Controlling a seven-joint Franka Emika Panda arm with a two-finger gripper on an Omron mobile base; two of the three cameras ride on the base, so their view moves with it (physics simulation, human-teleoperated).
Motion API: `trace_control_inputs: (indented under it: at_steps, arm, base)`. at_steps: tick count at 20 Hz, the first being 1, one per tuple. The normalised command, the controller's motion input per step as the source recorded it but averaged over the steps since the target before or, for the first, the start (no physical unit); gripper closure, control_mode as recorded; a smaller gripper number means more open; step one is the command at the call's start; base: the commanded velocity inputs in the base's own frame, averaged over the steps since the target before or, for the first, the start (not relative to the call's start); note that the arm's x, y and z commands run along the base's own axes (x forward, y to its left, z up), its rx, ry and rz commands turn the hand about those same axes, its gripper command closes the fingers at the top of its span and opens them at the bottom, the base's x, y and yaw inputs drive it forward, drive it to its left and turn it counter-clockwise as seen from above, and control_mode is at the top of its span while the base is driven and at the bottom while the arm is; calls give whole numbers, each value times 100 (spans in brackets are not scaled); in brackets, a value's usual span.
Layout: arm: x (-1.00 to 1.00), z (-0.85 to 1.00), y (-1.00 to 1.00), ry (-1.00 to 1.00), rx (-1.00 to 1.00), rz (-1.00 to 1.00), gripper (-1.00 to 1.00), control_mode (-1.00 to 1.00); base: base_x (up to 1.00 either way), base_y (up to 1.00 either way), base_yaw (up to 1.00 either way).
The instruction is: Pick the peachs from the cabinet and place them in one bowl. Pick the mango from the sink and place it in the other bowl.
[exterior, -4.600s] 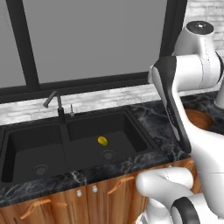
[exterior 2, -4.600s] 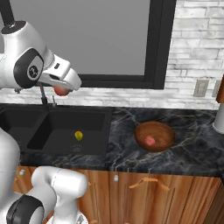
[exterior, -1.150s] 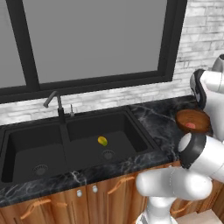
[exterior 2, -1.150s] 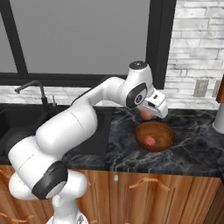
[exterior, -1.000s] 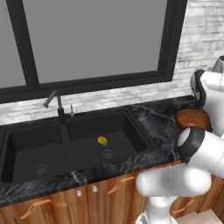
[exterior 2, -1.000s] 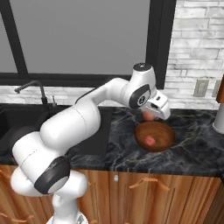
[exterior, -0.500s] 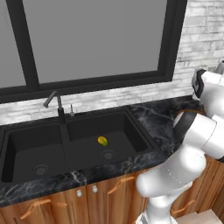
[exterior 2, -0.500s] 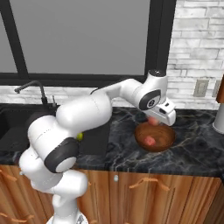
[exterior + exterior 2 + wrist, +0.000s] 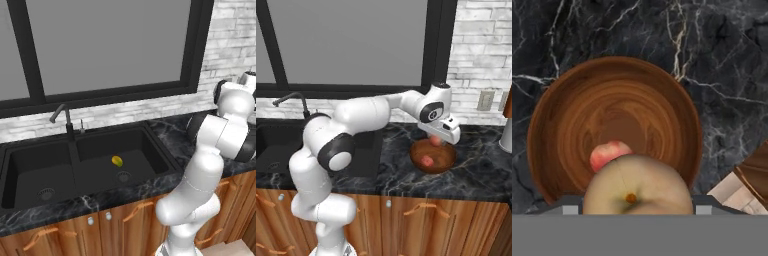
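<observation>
My gripper (image 9: 437, 141) is shut on a peach (image 9: 435, 142) and holds it just above the dark-brown wooden bowl (image 9: 417, 152) on the black marble counter. In the hand view that held peach (image 9: 637, 185) sits between the fingertips. Below it lies the wooden bowl (image 9: 612, 95) with a second peach (image 9: 606, 152) on its bottom, which also shows as a red peach (image 9: 427, 160) in the right base view. The yellow-green mango (image 9: 117, 160) lies in the right basin of the black sink (image 9: 145, 150), near its drain. The cabinet is in view.
A thin dark faucet (image 9: 62, 117) stands behind the sink's divider. A pale object (image 9: 506, 135) is cut off at the counter's right edge; I cannot tell what it is. A wall outlet (image 9: 484, 100) sits on the white brick. Wooden drawers run under the counter.
The arm has swung right and a little down, carrying the peach from above the sink to right over the wooden bowl. The mango and the peach in the bowl have not moved.
</observation>
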Motion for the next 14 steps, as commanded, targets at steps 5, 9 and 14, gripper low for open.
trace_control_inputs:
  at_steps: [5, 9, 14]
  arm:
    - [25, -34, -14, 5, 5, 0, 100, -100]
    - [21, -31, -12, 8, 5, -1, 100, -100]
    - [17, -29, -3, 5, 3, -3, 100, -100]
  base:
    - [0, 0, 0]
    - [0, 0, 0]
    - [0, 0, 0]
